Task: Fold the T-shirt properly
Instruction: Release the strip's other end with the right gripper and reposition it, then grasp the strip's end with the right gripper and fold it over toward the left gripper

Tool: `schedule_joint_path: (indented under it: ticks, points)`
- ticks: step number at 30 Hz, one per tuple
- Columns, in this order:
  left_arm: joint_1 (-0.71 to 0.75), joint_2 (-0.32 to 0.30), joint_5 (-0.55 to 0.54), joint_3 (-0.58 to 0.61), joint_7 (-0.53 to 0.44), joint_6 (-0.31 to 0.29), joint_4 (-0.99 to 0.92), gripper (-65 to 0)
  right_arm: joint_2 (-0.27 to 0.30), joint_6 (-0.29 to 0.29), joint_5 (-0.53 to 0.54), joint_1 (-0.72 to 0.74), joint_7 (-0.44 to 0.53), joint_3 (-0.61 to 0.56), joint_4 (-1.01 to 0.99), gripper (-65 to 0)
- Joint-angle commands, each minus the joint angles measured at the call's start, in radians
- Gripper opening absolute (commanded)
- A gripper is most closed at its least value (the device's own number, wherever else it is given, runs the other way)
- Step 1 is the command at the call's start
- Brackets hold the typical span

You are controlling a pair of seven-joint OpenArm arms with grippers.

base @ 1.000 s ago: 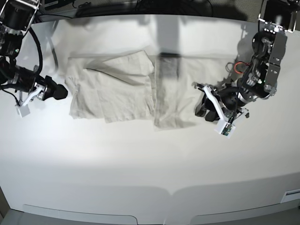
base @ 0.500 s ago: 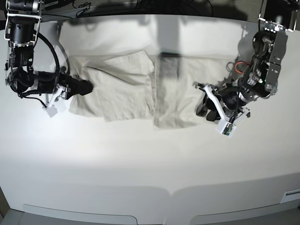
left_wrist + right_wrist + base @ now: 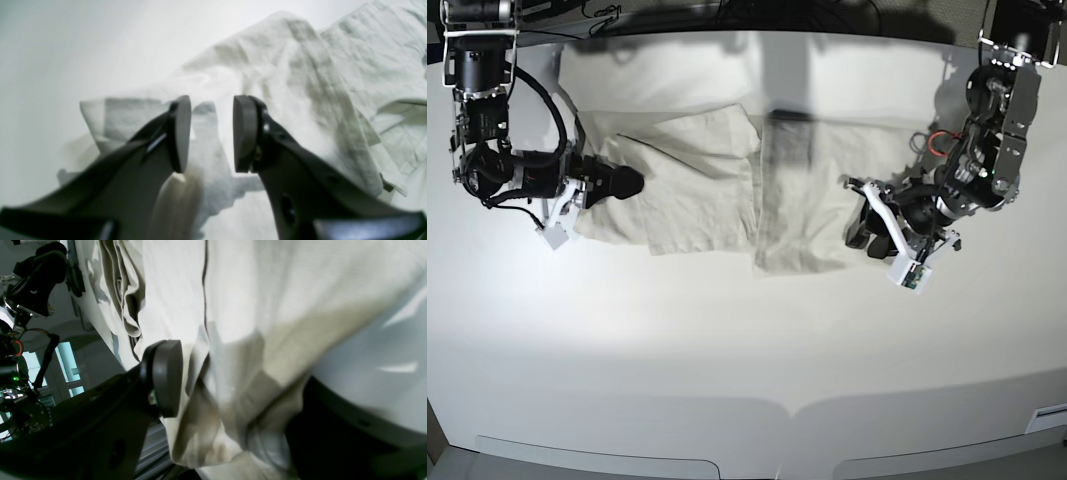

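The right arm reaches in from the far side, its right gripper (image 3: 623, 183) low and pointing inward, jaws parted around a fold of cloth. The left arm bends down opposite, and the left gripper (image 3: 211, 133) hangs with its pads apart, holding nothing.

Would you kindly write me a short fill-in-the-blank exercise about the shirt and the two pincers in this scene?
1. The left pincer is ____, with nothing between its pads.
2. The right pincer reaches over the ____.
3. In the base view, the left pincer sits at the shirt's ____ edge.

Missing words: open; shirt; right
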Motion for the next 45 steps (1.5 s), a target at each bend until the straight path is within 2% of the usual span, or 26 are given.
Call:
schedule_joint_path:
  ticks: [1,4,8,12,16,18,21,27,35,36,38,42,43,45]
  points:
    - [-0.016,-0.007,-0.004,-0.006,-0.018,-0.001,0.019,-44.3,0.029,0.004,0.001,0.014,-0.003,0.01,0.011,-32.2]
    - [-0.017,-0.007,0.004,-0.006,-0.019,-0.001,0.019,-44.3,0.063,0.004,0.042,0.014,-0.013,0.055,0.012,-32.2]
    - [-0.017,-0.006,0.004,-0.006,-0.02,-0.001,0.019,-44.3,0.109,0.004,0.044,0.014,-0.046,0.141,0.012,-32.2]
    - [-0.017,-0.006,0.004,-0.006,-0.024,-0.001,0.019,-44.3,0.113,0.004,-0.038,0.013,-0.036,0.165,0.011,-32.2]
    - [-0.016,-0.006,0.004,-0.006,-0.022,-0.001,0.019,-44.3,0.066,0.004,-0.208,0.013,0.027,0.159,0.011,-32.2]
    - [-0.016,-0.006,0.004,-0.006,-0.02,-0.001,0.019,-44.3,0.034,0.004,-0.237,0.013,0.042,0.159,0.011,-32.2]
    - [-0.016,-0.007,0.004,-0.006,-0.019,-0.001,0.019,-44.3,-0.014,0.004,-0.24,0.013,0.034,0.159,0.011,-32.2]
    - [-0.017,-0.007,0.004,-0.006,-0.021,-0.001,0.019,-44.3,-0.094,0.004,-0.239,0.013,-0.055,0.159,0.011,-32.2]
    - [-0.017,-0.007,0.004,-0.006,-0.02,-0.001,0.019,-44.3,-0.108,0.004,-0.24,0.013,-0.06,0.159,0.011,-32.3]
    - [-0.017,-0.007,0.004,-0.006,-0.02,-0.001,0.019,-44.3,-0.108,0.004,-0.24,0.014,-0.06,0.159,0.011,-33.1]
    - [-0.017,-0.007,0.004,-0.006,-0.019,-0.001,0.019,-44.3,-0.101,0.004,-0.24,0.014,-0.055,0.159,0.011,-39.8]
    - [-0.017,-0.015,0.004,-0.006,-0.016,-0.001,0.019,-44.3,-0.058,0.004,-0.24,0.014,0.006,0.159,0.011,-62.7]
    - [-0.016,-0.021,0.004,-0.006,-0.016,-0.001,0.019,-44.3,-0.043,0.004,-0.239,0.014,0.034,0.159,0.011,-65.0]
    - [-0.016,-0.035,0.004,-0.006,-0.015,0.0,0.019,-44.3,-0.012,0.004,-0.239,0.014,0.087,0.159,0.011,-65.0]
